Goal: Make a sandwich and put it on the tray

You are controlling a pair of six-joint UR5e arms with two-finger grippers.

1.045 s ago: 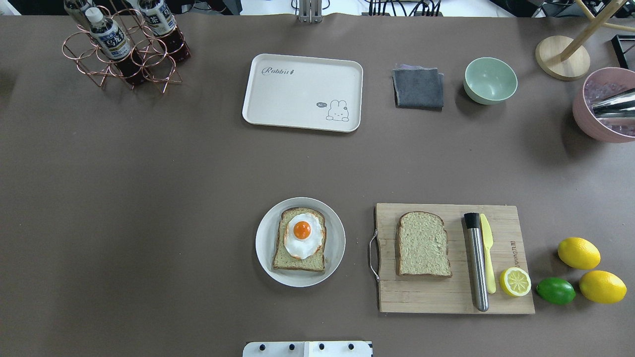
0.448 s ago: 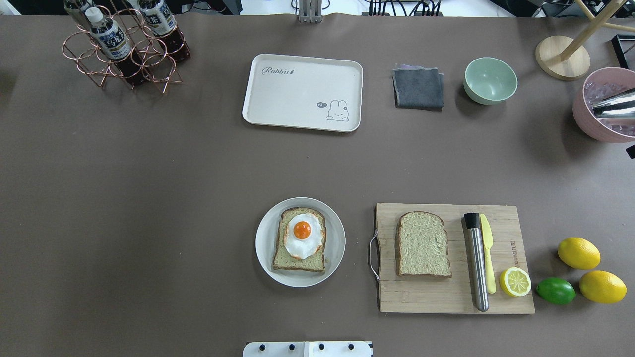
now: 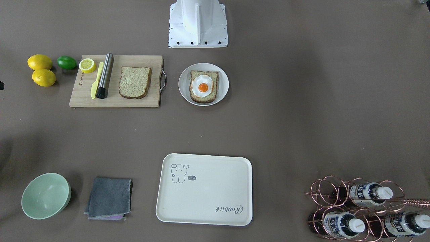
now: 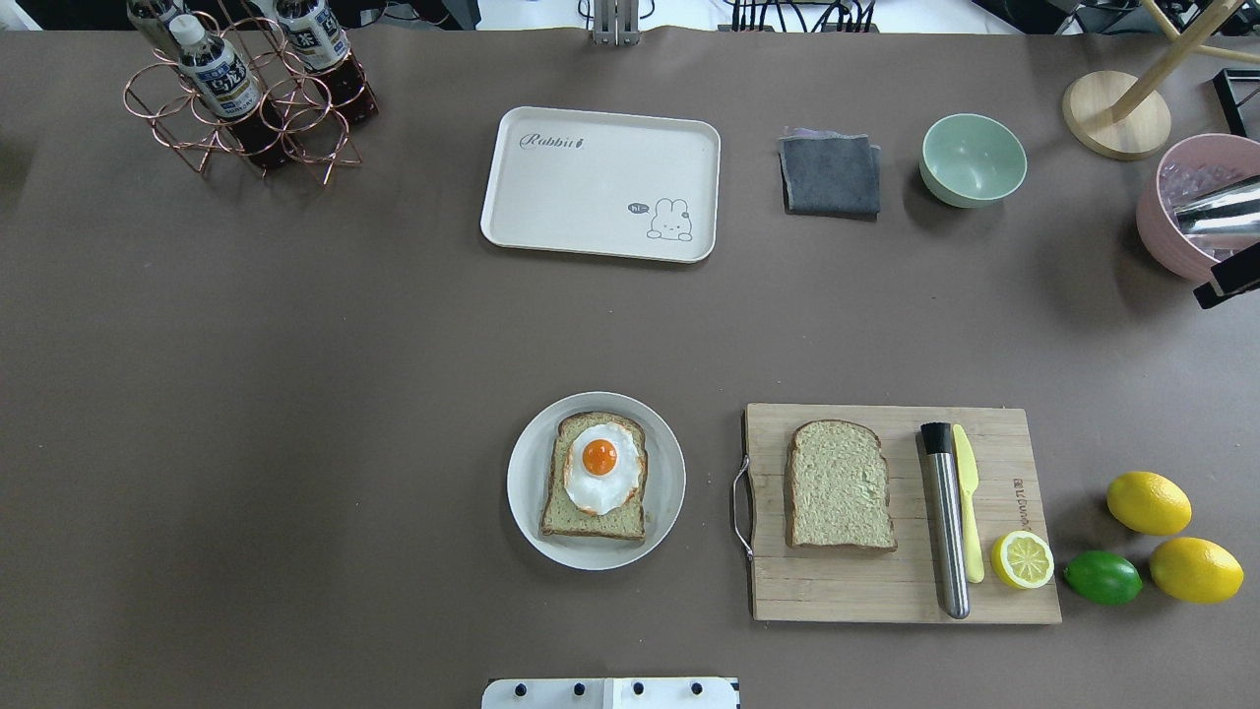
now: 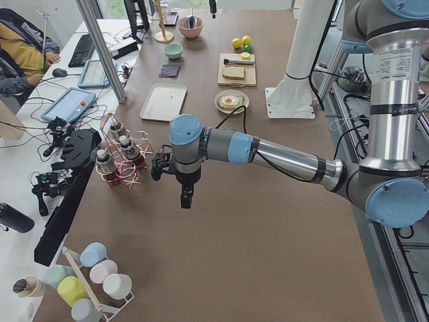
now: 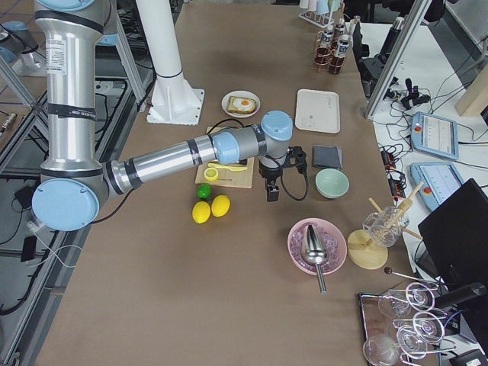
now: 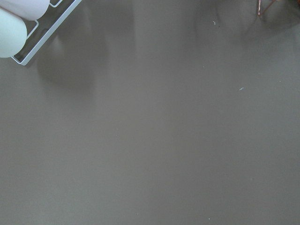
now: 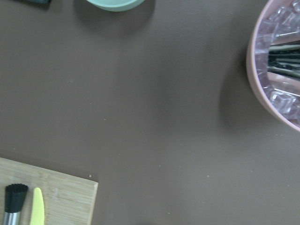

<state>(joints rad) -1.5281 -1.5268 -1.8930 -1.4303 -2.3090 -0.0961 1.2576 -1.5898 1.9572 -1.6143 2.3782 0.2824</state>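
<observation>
Two slices need joining: the right end effector (image 6: pixel 271 191) should pinch the bare slice (image 4: pixel 840 485) on the cutting board (image 4: pixel 886 591) by its crust and lay it square over the egg-topped slice (image 4: pixel 591 524) on the plate (image 4: pixel 522 483). Whether it is apart or together I cannot tell. Both slices look pale, speckled, brown-crusted. The cream tray (image 4: pixel 600 182) sits across the desk (image 4: pixel 295 394).

We look steeply down on the surface (image 4: pixel 295 394) from behind the robot (image 3: pixel 198 23) and from across facing it, along it from both ends, and close above it from two wrist cameras, the four wide views sharing the tray (image 4: pixel 591 197).
</observation>
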